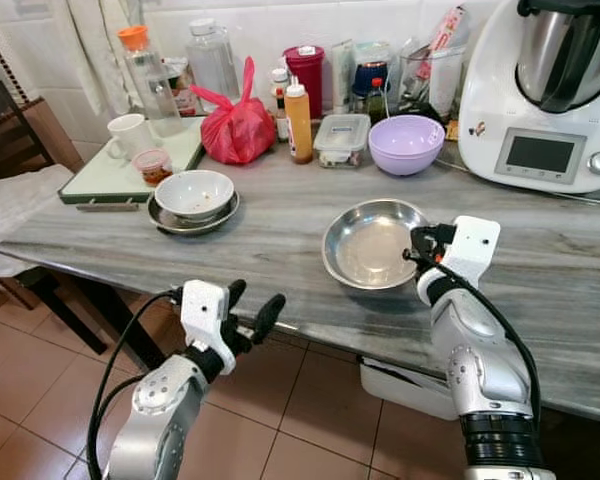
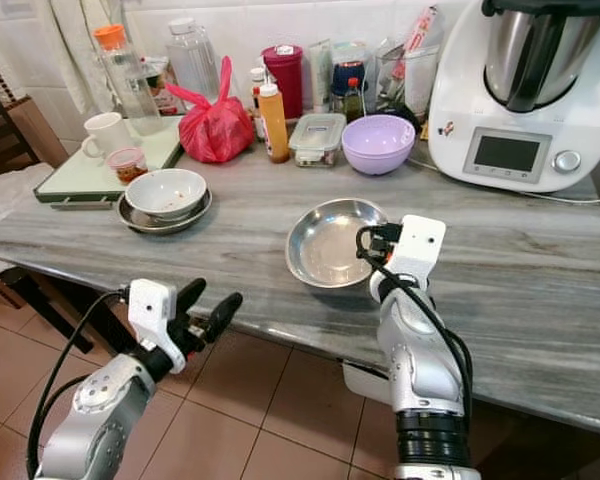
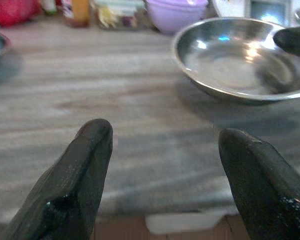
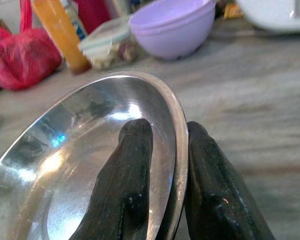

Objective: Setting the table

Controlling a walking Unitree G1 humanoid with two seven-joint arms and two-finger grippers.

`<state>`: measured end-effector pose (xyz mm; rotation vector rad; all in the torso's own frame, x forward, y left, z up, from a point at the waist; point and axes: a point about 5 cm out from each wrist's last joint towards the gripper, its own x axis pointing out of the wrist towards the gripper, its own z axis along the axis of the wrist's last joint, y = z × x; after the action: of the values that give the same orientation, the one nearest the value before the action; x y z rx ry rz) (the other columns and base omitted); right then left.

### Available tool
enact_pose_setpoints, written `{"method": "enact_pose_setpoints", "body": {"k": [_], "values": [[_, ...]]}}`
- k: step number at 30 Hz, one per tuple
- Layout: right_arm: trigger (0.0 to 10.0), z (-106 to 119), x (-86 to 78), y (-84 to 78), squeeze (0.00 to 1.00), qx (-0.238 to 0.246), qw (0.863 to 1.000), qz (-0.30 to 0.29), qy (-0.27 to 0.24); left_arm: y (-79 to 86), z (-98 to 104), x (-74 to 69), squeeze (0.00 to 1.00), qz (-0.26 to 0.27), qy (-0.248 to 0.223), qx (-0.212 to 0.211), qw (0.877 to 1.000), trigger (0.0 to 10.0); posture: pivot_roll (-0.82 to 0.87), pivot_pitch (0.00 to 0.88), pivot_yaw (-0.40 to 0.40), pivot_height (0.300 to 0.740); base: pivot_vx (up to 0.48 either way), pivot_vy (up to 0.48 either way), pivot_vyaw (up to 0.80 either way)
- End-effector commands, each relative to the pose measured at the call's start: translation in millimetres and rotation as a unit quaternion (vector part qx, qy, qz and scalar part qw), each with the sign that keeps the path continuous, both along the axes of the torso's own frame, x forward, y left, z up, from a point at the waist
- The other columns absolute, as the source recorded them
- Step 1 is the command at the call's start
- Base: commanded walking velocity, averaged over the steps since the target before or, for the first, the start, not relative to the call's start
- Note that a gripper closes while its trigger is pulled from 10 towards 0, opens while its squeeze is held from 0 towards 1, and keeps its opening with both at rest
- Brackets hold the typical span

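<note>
A shiny steel bowl (image 1: 365, 245) is held just above the grey marble table (image 1: 280, 215) near its front edge. My right gripper (image 1: 420, 245) is shut on the bowl's right rim, one finger (image 4: 127, 190) inside and the other outside the rim. My left gripper (image 1: 248, 310) hangs open in front of the table edge, slightly higher than the tabletop, with nothing between its fingers (image 3: 82, 175). A white ceramic bowl (image 1: 194, 193) rests on a steel plate (image 1: 175, 222) at the left.
Along the back stand a purple bowl (image 1: 406, 143), a red bag (image 1: 237, 130), an orange bottle (image 1: 298, 120), a lidded container (image 1: 342, 138), a white mug (image 1: 130, 135) on a green tray (image 1: 110, 180), and a large white kitchen machine (image 1: 545, 90). Brown tiled floor lies below.
</note>
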<state>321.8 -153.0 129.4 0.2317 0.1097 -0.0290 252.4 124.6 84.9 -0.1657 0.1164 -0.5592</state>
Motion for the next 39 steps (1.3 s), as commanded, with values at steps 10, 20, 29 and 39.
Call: {"method": "enact_pose_setpoints", "body": {"k": [10,20,29,39], "values": [[10.0,-23.0,-3.5,16.2,0.00,0.036,0.997,0.040,0.062,1.9,3.5,-8.9,0.00,-0.060,0.007,0.011,0.998,10.0,-0.11,0.025,0.111,0.740,0.000,0.000,0.00],[10.0,-35.2,-0.9,29.1,0.00,0.047,0.993,0.068,0.082,2.4,6.9,-9.9,0.00,-0.077,0.008,0.014,0.997,10.0,-0.10,0.025,0.117,0.740,0.000,0.000,0.00],[10.0,-37.0,3.3,33.4,0.10,0.048,0.993,0.071,0.083,-5.0,5.2,-16.6,0.00,-0.096,0.015,0.002,0.995,10.0,-0.10,0.022,0.116,0.740,0.000,0.000,0.00],[10.0,-38.2,7.5,37.7,1.00,0.052,0.993,0.074,0.079,-5.1,8.4,-18.0,0.00,-0.109,0.020,-0.013,0.994,10.0,-0.09,0.022,0.118,0.740,0.000,0.000,0.00]]}}
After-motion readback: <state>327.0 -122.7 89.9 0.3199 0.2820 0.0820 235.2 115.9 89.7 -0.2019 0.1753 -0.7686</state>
